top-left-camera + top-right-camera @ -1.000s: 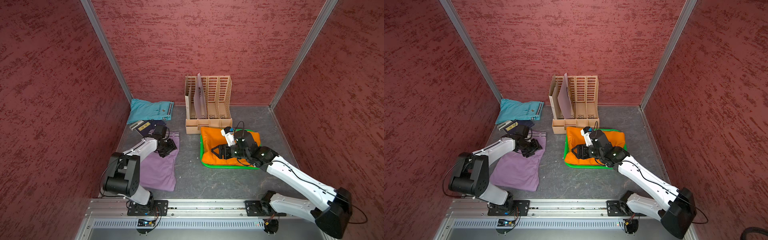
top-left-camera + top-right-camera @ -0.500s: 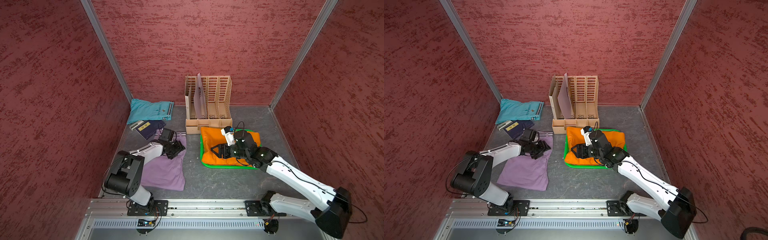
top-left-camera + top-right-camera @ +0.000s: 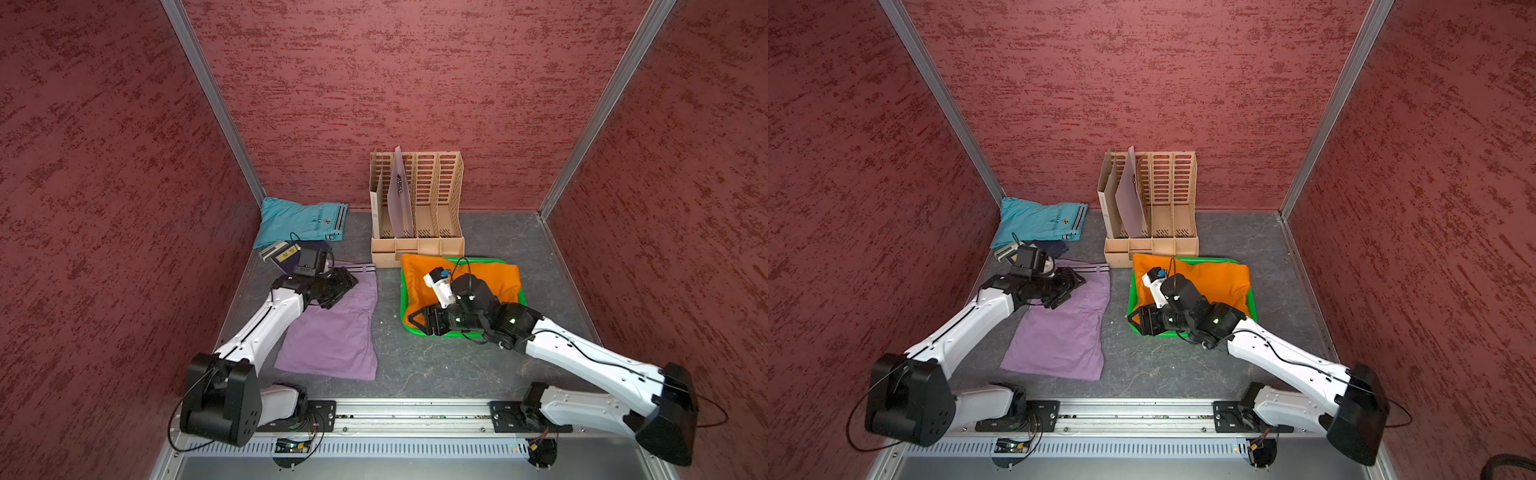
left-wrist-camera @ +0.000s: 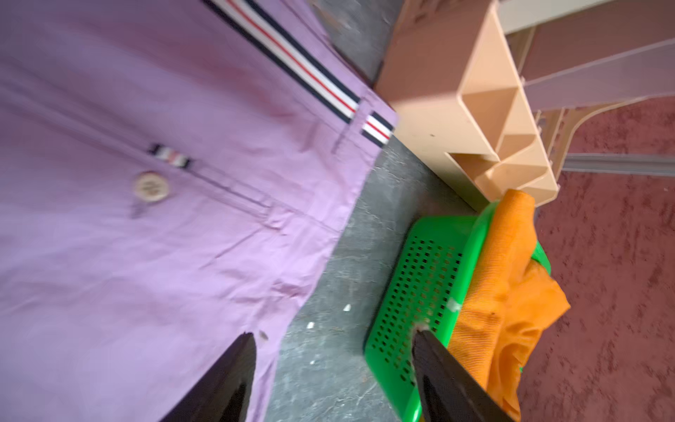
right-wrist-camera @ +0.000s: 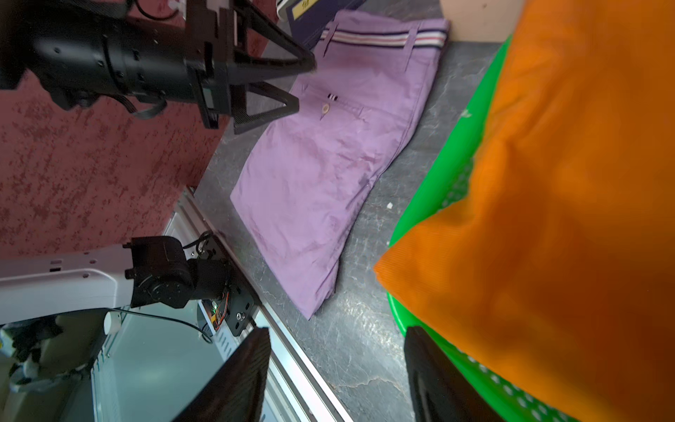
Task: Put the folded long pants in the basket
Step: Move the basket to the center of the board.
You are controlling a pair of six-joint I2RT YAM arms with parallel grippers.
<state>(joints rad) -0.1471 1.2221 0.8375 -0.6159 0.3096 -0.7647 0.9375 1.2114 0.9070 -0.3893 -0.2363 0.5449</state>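
Lab robot test cell, red textured panel walls [image 3: 415,83], aluminium corner posts [image 3: 214,99], metal mounting rail [image 3: 395,417] along the front

Enclosure: three red textured walls [image 3: 374,83], joined by aluminium corner posts [image 3: 212,99]. Tabletop [image 3: 415,374]: dark grey, mottled, finely cracked, evenly lit.

The folded lilac cloth trousers with the striped waistband [image 3: 332,336] now lie closer to the bright green perforated plastic basket [image 4: 420,277] than a second ago. Your left gripper [image 4: 333,333] has risen, and its jaws now stand wider. Your right gripper [image 5: 336,330] has drifted toward the basket's near corner.
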